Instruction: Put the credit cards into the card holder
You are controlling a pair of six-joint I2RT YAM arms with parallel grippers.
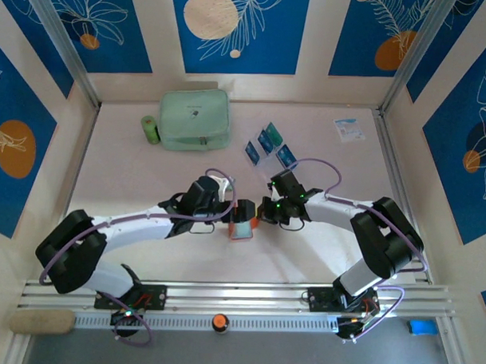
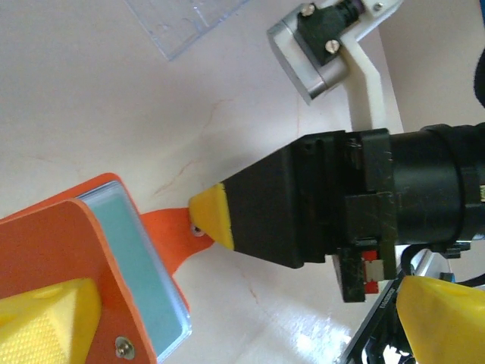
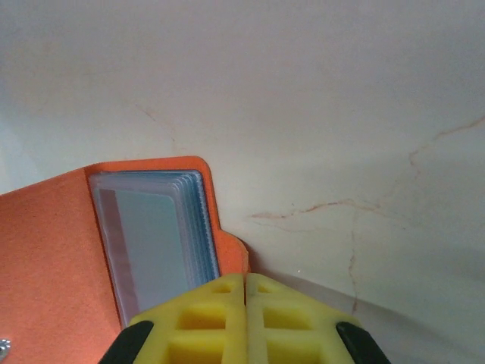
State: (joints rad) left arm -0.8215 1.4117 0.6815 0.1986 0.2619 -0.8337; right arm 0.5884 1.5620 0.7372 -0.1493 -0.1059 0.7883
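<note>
My right gripper is clamped on the open wallet's strap; my left gripper hangs over the wallet, fingers apart. Next, I judge: let go of the strap and take the wallet with the left gripper.

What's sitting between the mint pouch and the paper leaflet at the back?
The credit cards on the clear rack; the top view shows it.

The pale cream surface shows faint reddish veins in the wrist views. Along its far side lie a large mint-green zip pouch with a small green roll-shaped object just beside its left end, a clear acrylic tiered rack holding teal-blue cards, and, well apart to the right, a white-and-blue paper leaflet. Near the middle sits a small orange folding wallet, open.
</note>
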